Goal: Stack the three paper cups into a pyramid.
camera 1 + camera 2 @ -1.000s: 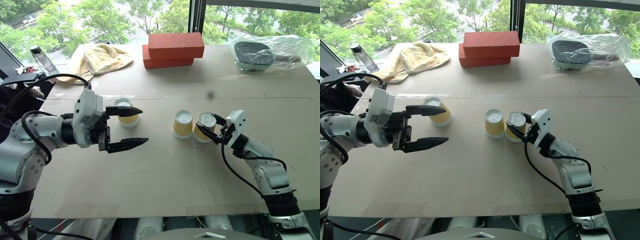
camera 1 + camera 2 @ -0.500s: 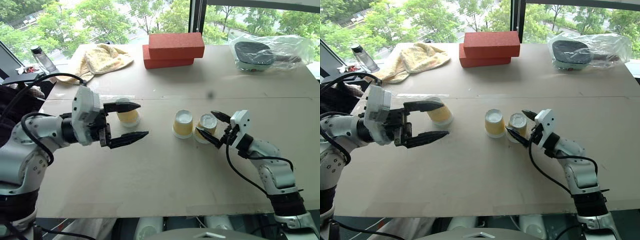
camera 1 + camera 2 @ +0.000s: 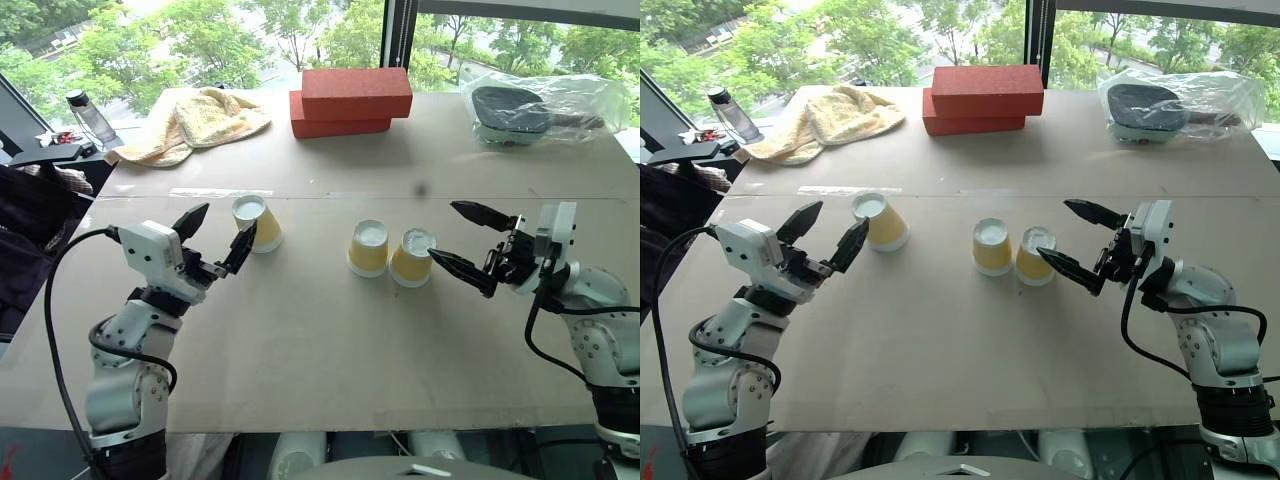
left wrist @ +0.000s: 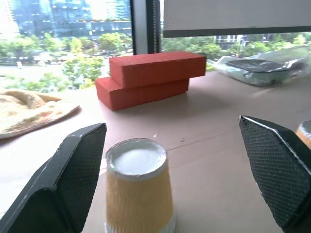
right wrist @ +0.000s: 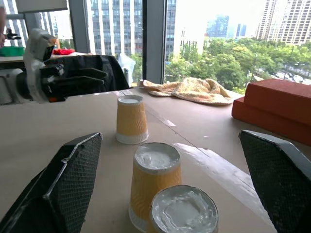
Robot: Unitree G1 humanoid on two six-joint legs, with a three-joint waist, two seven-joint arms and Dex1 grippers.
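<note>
Three paper cups stand upside down on the worktop (image 3: 330,350), white bases up. Two of them, the middle cup (image 3: 367,248) and the right cup (image 3: 411,258), sit close together, touching or nearly so; I cannot tell which. The lone cup (image 3: 256,222) stands well apart to my left. No cup is on top of another, so the pyramid is not yet begun above its base row.

My left pincer (image 3: 215,237) is spread wide and empty, its two black fingers flanking the lone cup from the near side without touching it; in the left wrist view that cup (image 4: 138,189) stands between the fingers (image 4: 73,174). My right pincer (image 3: 468,243) is also wide open and empty, just to the right of the right cup, pointing toward the pair.

I judge these cups to be very light and thin-walled, so they should tip or skid at a slight nudge and crumple under a hard squeeze. The ribbed yellow-orange side looks as if it gives some friction, but the taper means a grip near the narrow base could slide upward and off. I would take the lone cup across its mid-height, fingers on opposite sides, closing gently. Setting it down would call for centering it over the seam between the two base cups, since a knock could scatter them. If they are apart, the top cup has less to rest on.
</note>
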